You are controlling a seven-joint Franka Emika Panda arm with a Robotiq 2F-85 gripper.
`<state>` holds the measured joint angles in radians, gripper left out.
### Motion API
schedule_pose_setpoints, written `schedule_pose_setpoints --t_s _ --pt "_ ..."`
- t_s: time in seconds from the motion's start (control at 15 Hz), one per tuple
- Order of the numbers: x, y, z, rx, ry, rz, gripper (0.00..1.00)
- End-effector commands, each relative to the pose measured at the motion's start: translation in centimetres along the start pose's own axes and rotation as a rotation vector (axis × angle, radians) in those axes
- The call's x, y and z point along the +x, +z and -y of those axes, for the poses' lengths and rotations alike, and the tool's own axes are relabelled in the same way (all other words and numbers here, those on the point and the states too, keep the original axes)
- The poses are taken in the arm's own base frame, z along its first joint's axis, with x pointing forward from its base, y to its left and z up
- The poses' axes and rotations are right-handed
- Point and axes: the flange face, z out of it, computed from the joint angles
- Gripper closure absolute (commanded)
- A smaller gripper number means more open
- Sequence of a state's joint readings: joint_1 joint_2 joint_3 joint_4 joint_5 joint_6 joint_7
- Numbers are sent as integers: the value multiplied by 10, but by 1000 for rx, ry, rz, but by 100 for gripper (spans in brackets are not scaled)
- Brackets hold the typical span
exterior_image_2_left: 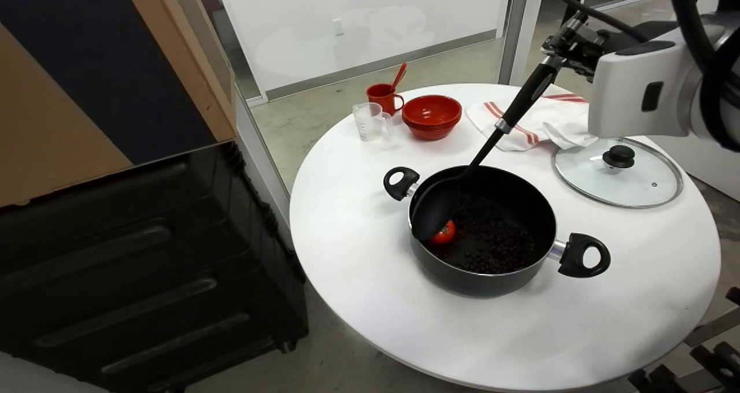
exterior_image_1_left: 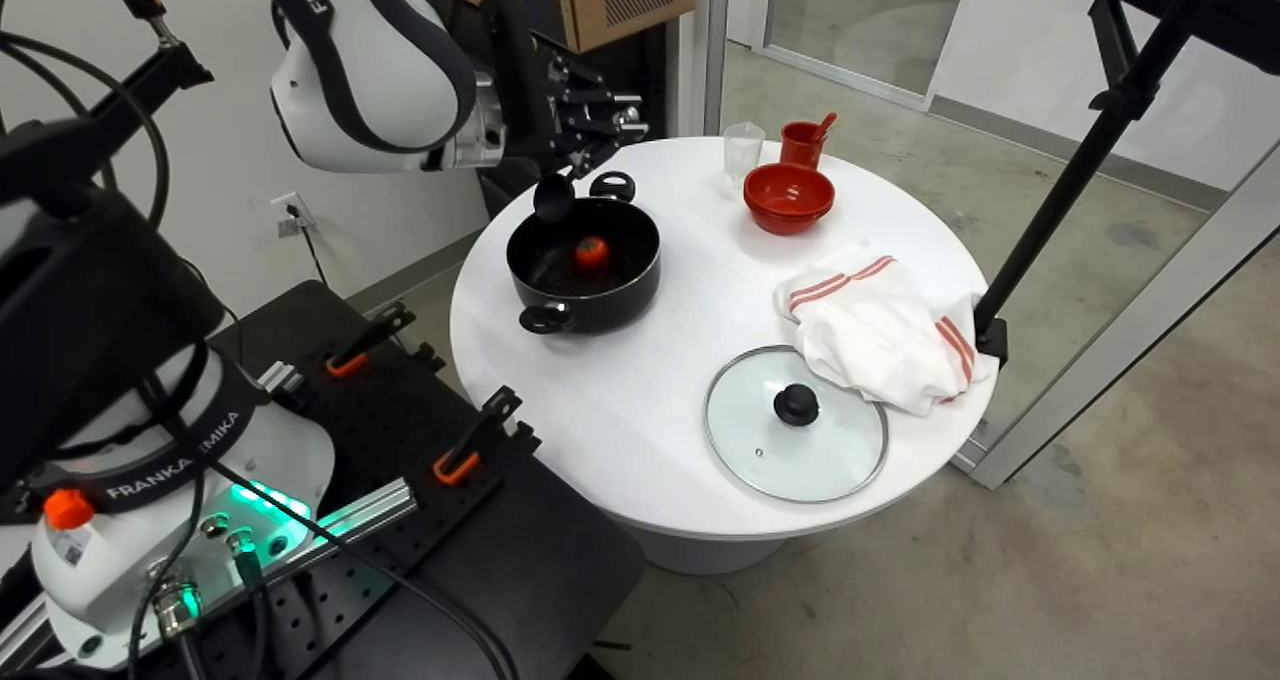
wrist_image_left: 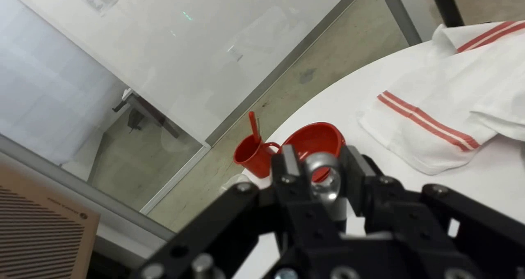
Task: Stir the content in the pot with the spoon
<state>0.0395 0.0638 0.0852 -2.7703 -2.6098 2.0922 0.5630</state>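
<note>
The black pot (exterior_image_1_left: 600,312) (exterior_image_2_left: 480,284) stands on the white table in both exterior views. A red-orange tomato-like lump (exterior_image_1_left: 591,252) (exterior_image_2_left: 444,234) lies inside it, among many small dark round bits (exterior_image_2_left: 497,245) on the bottom. My gripper (exterior_image_1_left: 632,117) (exterior_image_2_left: 559,49) (wrist_image_left: 324,160) is shut on the handle end of the black spoon (exterior_image_2_left: 526,97), whose metal ring end (wrist_image_left: 326,160) shows between the finger pads. The spoon slants down over the pot. Its head (exterior_image_1_left: 553,199) overlaps the pot's rim and partly covers the lump in an exterior view; I cannot tell whether it touches either.
The glass lid (exterior_image_1_left: 740,440) (exterior_image_2_left: 589,176) and a striped white towel (exterior_image_1_left: 875,330) (wrist_image_left: 447,106) lie on the table (exterior_image_1_left: 560,400). Red bowls (exterior_image_1_left: 788,200) (wrist_image_left: 316,137), a red cup (exterior_image_1_left: 800,145) (wrist_image_left: 254,160) and a clear measuring cup (exterior_image_2_left: 367,122) stand at the far side.
</note>
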Motion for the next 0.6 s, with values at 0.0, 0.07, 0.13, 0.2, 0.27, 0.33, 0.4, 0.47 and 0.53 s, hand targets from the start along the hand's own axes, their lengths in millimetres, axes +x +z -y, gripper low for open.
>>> schedule_pose_setpoints --t_s 0.0,0.07,0.13,0.2,0.27,0.33,0.4,0.47,0.53 --pt "8 -14 -17 -59 -46 -18 93" --pt "9 -12 -20 -63 -43 -19 93" --pt "9 -11 -21 -61 -38 -19 93" --pt "8 -11 -21 -60 -30 -19 93" --pt "5 -10 -18 -50 -16 -16 93" --pt "0 -7 -14 -34 -4 -9 93" --pt "-6 -5 -10 -14 8 -3 93" --pt "-12 -3 -5 6 29 6 93" --pt "-22 4 0 38 52 19 93"
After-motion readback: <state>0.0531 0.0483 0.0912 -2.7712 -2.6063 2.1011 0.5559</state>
